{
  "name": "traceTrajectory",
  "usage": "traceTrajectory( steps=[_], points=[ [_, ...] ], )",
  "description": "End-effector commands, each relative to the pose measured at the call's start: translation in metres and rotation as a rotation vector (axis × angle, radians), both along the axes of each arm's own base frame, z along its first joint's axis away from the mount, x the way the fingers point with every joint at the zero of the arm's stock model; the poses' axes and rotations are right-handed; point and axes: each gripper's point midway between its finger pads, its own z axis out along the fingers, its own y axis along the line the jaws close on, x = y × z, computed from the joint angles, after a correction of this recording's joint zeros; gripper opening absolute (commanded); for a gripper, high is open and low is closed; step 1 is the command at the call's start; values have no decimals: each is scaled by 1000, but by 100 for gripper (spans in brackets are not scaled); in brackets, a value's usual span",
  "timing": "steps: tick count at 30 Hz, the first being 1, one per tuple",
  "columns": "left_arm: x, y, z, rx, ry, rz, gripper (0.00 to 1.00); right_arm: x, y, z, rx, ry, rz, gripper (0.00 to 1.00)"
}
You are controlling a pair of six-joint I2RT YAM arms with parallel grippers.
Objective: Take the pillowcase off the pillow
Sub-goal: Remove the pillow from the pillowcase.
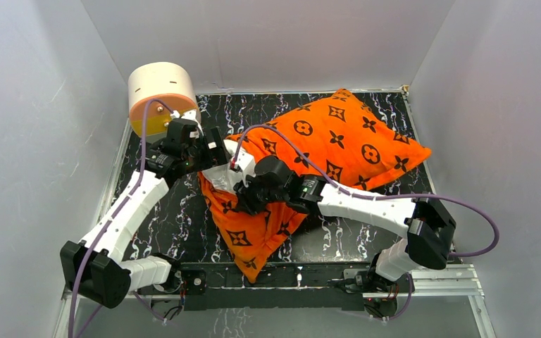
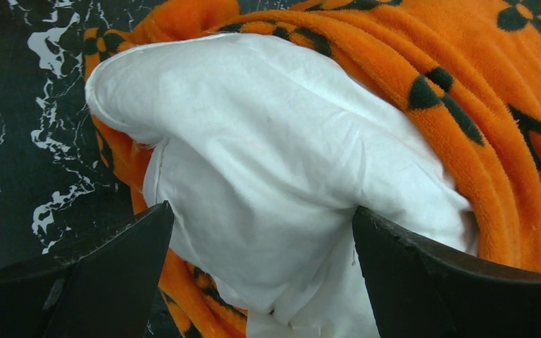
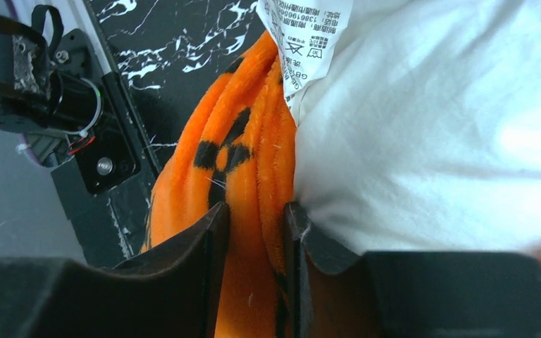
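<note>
My right gripper [image 3: 257, 211] had its jaws pinched on a fold of the orange pillowcase [image 3: 243, 141] at its open mouth, so I could drag the cover back. My left gripper [image 2: 260, 211] stood wide open astride the bared white corner of the pillow [image 2: 268, 120], holding nothing, placed to anchor it. Most of the pillow lay inside the case on the black marbled table [image 1: 172, 218]

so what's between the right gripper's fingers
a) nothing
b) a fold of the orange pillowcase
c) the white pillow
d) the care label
b, in the right wrist view the right gripper has its fingers closed on a fold of the orange pillowcase, with the white pillow just beside them.
</note>
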Motion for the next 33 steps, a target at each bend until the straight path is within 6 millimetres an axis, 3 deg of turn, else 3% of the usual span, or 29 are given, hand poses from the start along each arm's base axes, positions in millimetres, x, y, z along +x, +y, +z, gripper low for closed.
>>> traceTrajectory(
  steps=[1, 5, 8, 14, 16, 17, 19, 23, 28, 33],
  points=[
    [-3, -15, -13, -49, 23, -94, 98, -37, -1, 0, 40, 91, 157, 35],
    [-6, -18, -27, -54, 47, -107, 98, -46, -2, -5, 30, 123, 200, 19],
    [-9, -21, -38, -63, 65, -132, 91, -48, -2, -8, 35, 126, 211, 21],
    [-17, -32, -56, -101, 109, -195, 53, -32, 1, -13, 18, 110, 120, 51],
    [-21, -36, -59, -122, 118, -217, 36, -31, 3, -15, 12, 118, 113, 53],
    [-20, -37, -59, -125, 119, -213, 21, -34, 5, -15, 16, 128, 128, 52],
    [-17, -32, -61, -108, 119, -178, 0, -44, 8, -13, 32, 155, 193, 42],
    [-5, -24, -60, -70, 116, -118, 0, -71, 5, -3, 85, 204, 330, 20],
    [24, -4, -51, -97, 97, 1, 0, -128, -21, -4, 82, 313, 596, 19],
    [59, 5, -31, -169, 79, 59, 0, -167, -41, -40, -40, 366, 699, 21]
  ],
)
